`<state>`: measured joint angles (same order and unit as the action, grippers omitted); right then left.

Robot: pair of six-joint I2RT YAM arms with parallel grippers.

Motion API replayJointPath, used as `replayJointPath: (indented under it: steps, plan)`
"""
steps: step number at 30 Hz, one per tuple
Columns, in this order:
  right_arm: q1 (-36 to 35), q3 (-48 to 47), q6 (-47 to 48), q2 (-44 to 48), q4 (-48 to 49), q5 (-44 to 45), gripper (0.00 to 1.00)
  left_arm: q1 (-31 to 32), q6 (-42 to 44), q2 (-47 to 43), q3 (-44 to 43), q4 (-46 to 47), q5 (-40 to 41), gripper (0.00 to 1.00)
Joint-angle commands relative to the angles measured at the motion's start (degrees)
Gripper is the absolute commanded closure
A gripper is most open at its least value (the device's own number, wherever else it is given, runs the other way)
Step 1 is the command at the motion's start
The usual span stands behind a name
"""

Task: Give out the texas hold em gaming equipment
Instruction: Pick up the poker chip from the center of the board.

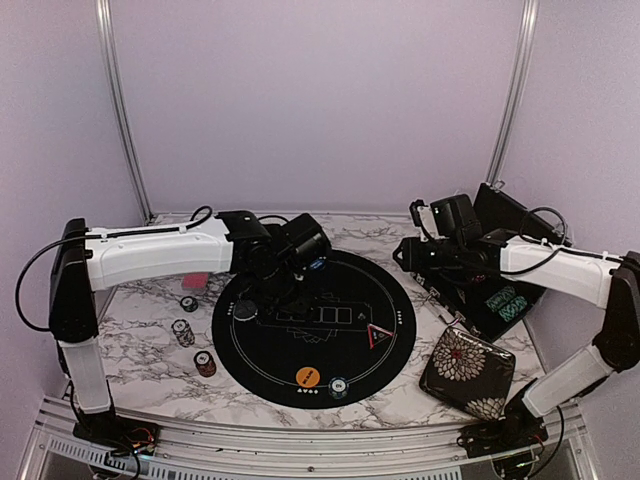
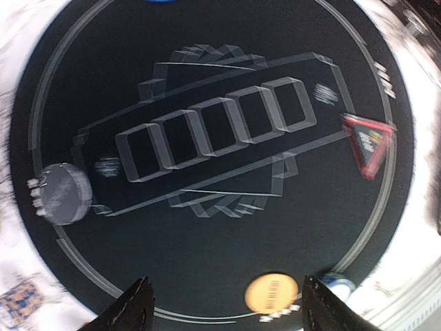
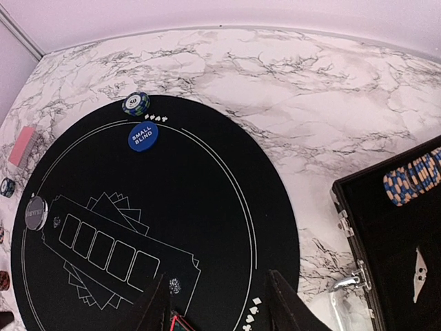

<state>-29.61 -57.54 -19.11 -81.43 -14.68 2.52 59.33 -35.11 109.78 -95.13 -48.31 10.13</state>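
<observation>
Though half-hidden overhead, blue disc [image 3: 142, 136] plain from right wrist; left pincer [image 2: 225, 283], right pincer [image 3: 216, 277] released.

Flat on the round black mat [image 1: 385, 290]: orange disc [image 1: 307, 377] at its near edge, blue disc [image 3: 142, 136] at its far edge, grey disc [image 1: 245, 311] left, red-edged triangle [image 1: 378, 336] right. Three striped chip stacks [image 1: 183, 331] and pink cards [image 1: 196, 280] lie just off the mat's left edge.

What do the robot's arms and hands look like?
The left arm and right arm both have smooth white shells with chunky black joints. Thin black cables loop beside them. The left hand and right hand each have two dark, flat fingers.
</observation>
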Motion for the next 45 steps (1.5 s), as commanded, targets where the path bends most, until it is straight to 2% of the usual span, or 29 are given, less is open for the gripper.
replayJointPath:
  steps: [1, 11, 20, 31, 45]
  plan:
    - [0.5, -5.3, 1.6, -3.6, -1.1, -1.9, 0.56, -7.2, 1.4, -5.9, 6.0, -2.4, 1.1, 0.25]
    - [0.5, -14.5, 5.1, -12.0, -3.7, -4.7, 0.56, -24.3, 4.5, -14.9, 16.3, -2.5, -0.5, 0.25]
    - [0.5, -16.6, 6.8, -14.9, -3.7, -6.6, 0.56, -34.4, 7.0, -16.9, 22.7, -2.5, -2.6, 0.24]
    - [0.5, -16.3, 7.0, -15.5, -3.1, -8.5, 0.56, -39.9, 10.2, -12.8, 23.5, -1.5, -3.5, 0.24]
    - [0.5, -16.5, 7.1, -16.0, -3.0, -9.4, 0.56, -43.3, 13.1, -5.1, 20.9, 0.9, -6.1, 0.24]
